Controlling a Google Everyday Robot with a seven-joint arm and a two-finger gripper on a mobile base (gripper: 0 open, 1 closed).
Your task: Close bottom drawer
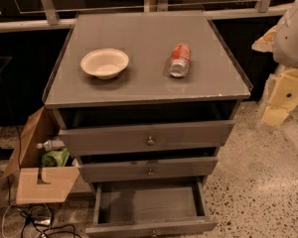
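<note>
Grey and shallow, the bottom drawer (150,207) stands pulled well out at the foot of the bench (144,38), nothing showing inside it, so the closing is all still to do. The claw (283,98) hangs at the right edge, well apart from it, fully open. On the bench top sit an empty white bowl (105,62) and a tipped can (179,60). A cardboard box (39,182) alongside holds a bottle (49,145).
</note>
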